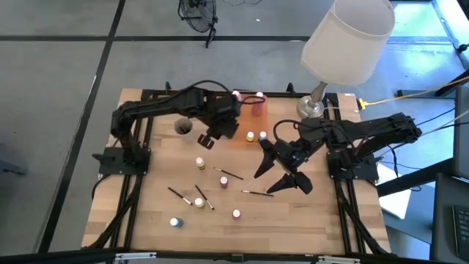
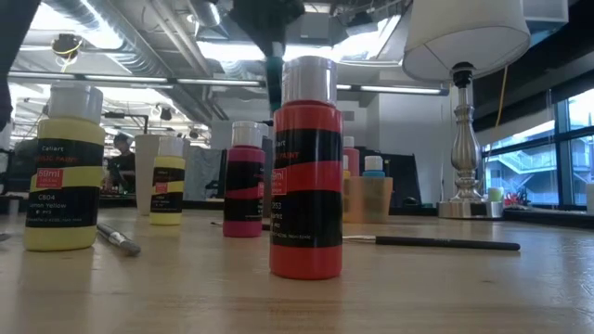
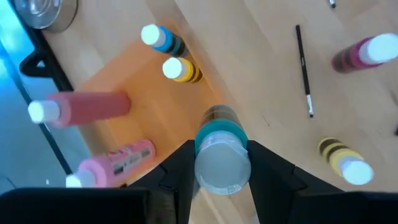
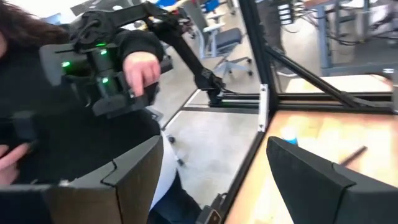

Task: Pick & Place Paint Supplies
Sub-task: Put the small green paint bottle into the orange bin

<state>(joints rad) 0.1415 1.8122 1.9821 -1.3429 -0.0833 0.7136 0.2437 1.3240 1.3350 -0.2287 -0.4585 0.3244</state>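
Teal paint bottle [image 3: 222, 152] gripped by left gripper [image 1: 209, 138], orange tray [image 3: 140, 99] at its 3 o'clock, right gripper [image 1: 282, 176] agape, lamp [image 1: 344, 44] at 1 o'clock.

Black jointed arms [image 1: 165, 103]; angular dark end effector [image 1: 282, 170] fingers.

Left gripper [image 3: 219, 180] reaches over the table's far middle, jaws clamped — right gripper [image 1: 282, 170] hovers, jaws spread wide.

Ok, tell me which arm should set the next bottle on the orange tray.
Left. The left gripper already holds a teal bottle right beside the orange tray; the right gripper hangs open, empty, farther away.
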